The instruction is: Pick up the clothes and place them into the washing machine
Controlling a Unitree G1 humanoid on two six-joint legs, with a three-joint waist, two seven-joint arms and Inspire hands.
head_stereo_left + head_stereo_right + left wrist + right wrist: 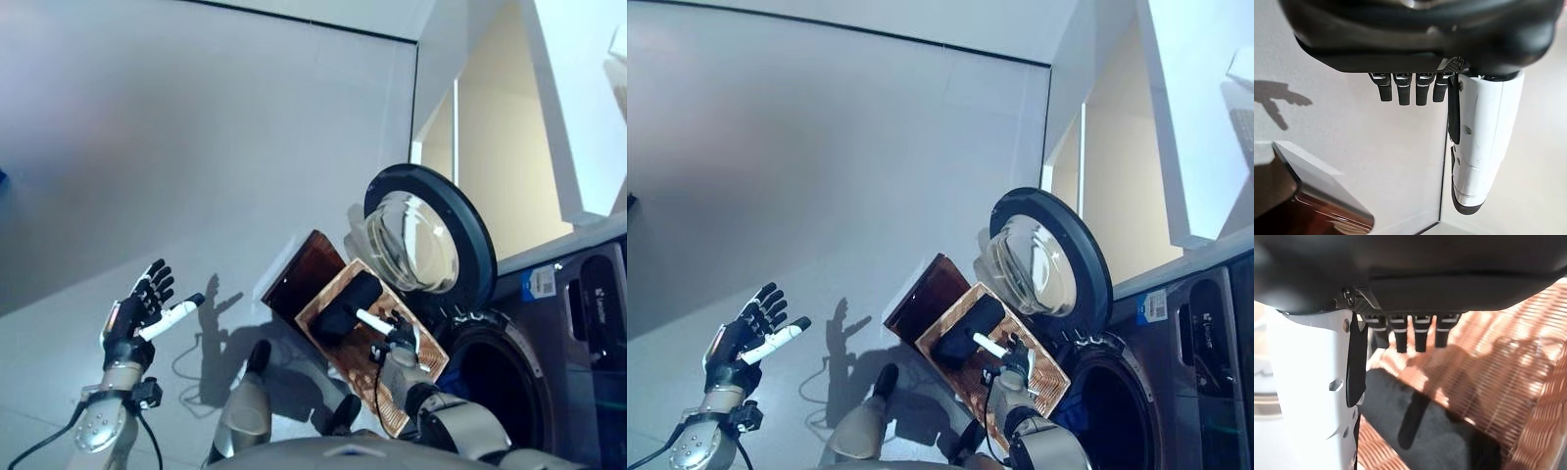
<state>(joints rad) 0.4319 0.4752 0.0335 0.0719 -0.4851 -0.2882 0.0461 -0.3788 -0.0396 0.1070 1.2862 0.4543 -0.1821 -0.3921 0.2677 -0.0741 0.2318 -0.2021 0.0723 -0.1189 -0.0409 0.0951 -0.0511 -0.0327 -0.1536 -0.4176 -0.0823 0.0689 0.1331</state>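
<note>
The left hand hangs over bare floor, fingers spread and holding nothing, well apart from the wicker basket. The dark clothes lie inside that basket, directly beneath the right hand, also released, fingers straight, making it the nearer. The washing machine stands rightmost, door open.

A dark, black garment lies bunched in the woven basket, toward its far end. The washing machine stands beside it, round door swung open.
</note>
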